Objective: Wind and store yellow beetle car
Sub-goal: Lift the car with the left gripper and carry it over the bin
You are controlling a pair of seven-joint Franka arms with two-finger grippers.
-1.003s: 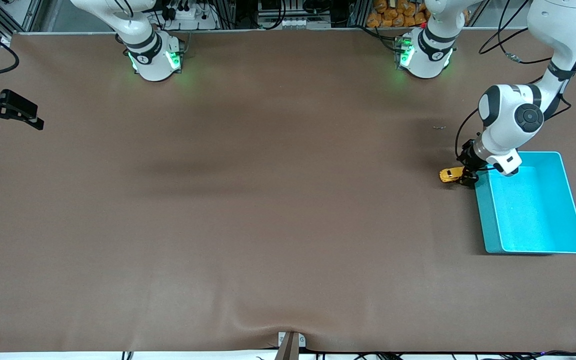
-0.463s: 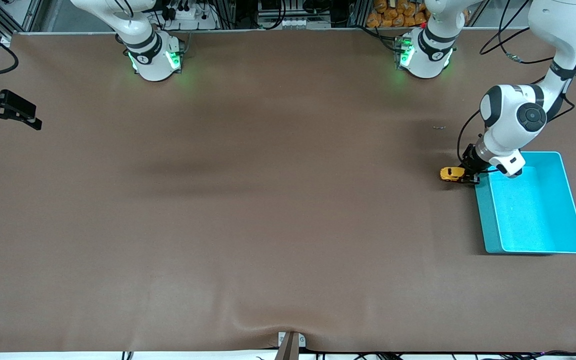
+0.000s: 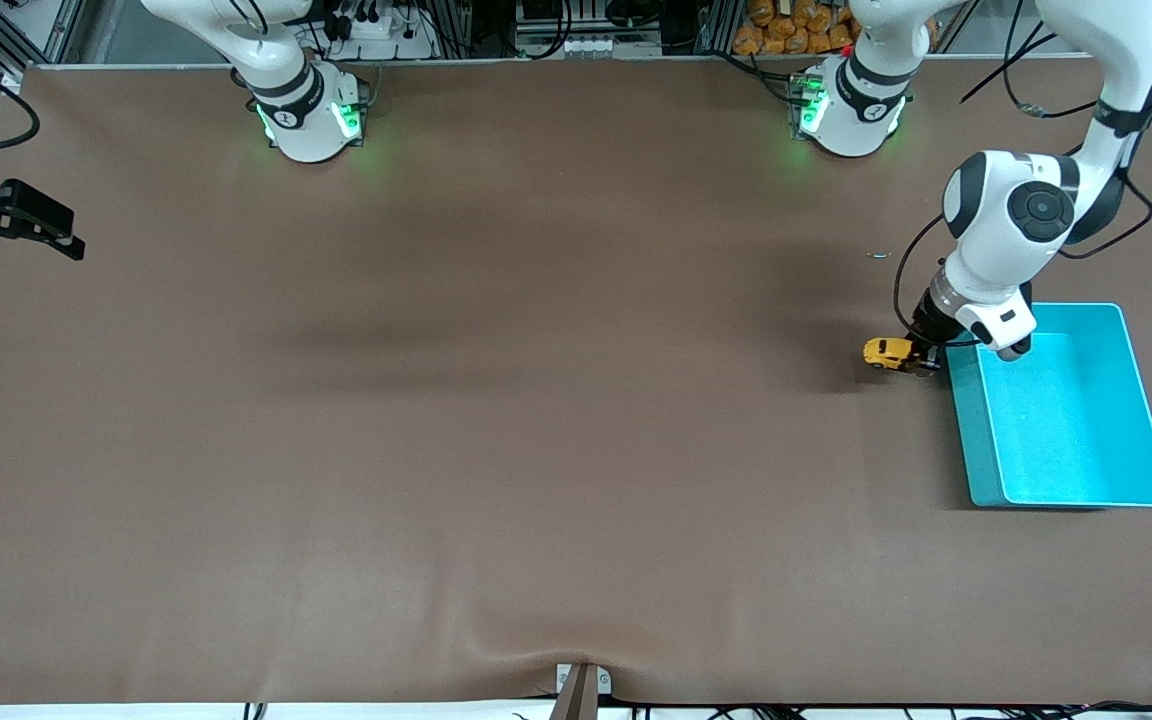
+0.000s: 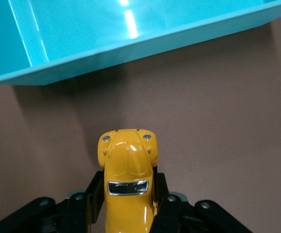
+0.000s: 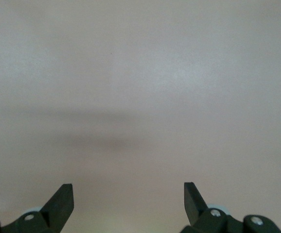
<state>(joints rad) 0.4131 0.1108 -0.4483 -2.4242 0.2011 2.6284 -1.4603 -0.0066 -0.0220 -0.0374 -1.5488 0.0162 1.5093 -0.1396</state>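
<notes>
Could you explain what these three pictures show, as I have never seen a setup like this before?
These are two robot arms bolted along one edge of a brown table. Each ends in a two-finger gripper. The wide picture comes from a high camera facing the robots. The other two come from small cameras on each arm's wrist, looking down past the gripper.

The left gripper is shut on the yellow beetle car, a small toy. In the left wrist view you see the car from close up, its sides clamped between the dark fingers. Beside it is a turquoise bin, at the left arm's end of the table; the car is not in it yet.

The right arm waits. Its right gripper hangs open at the right arm's end of the table, and its wrist view shows only bare table between the fingertips.
</notes>
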